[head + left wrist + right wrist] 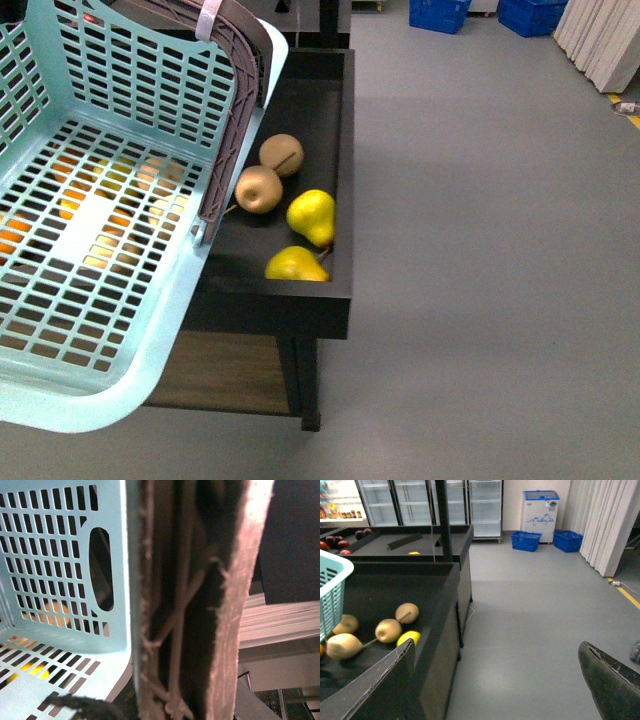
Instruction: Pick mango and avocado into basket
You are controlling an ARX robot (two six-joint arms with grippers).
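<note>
Basket: turquoise basket (60, 405) raised and tilted at the left of the front view, its slotted floor facing the camera and one corner hanging over the black tray (320, 300).
Handle: brown-grey handle (235, 110) runs down the basket's right edge, with a white zip tie (210, 18) at its top. In the left wrist view the handle (200, 605) fills the middle of the frame, right against the camera.
Left gripper: only a dark frayed edge (80, 707) shows, beside the handle. I cannot tell whether the jaws are clamped on the handle or apart.
Left arm pose: the wrist sits tight against the handle and looks along the basket's slotted wall (50, 570).
Fruit under the basket: orange and yellow patches (120, 195) show through the slots, too broken up to name.
Right gripper: right gripper (497, 690) has its two dark fingers (380, 685) spread wide with nothing between them.
Right arm pose: it is held over the grey floor (530, 620), just beside the tray's outer wall (440, 655), with the wrist looking down the aisle.
Tray fruit: two brown round fruits (259, 189) lie close together. Two yellow pears (312, 215) lie nearer the front wall.
Background: blue crates (526, 540), a chest freezer (540, 510) and a white curtain (600, 520).
</note>
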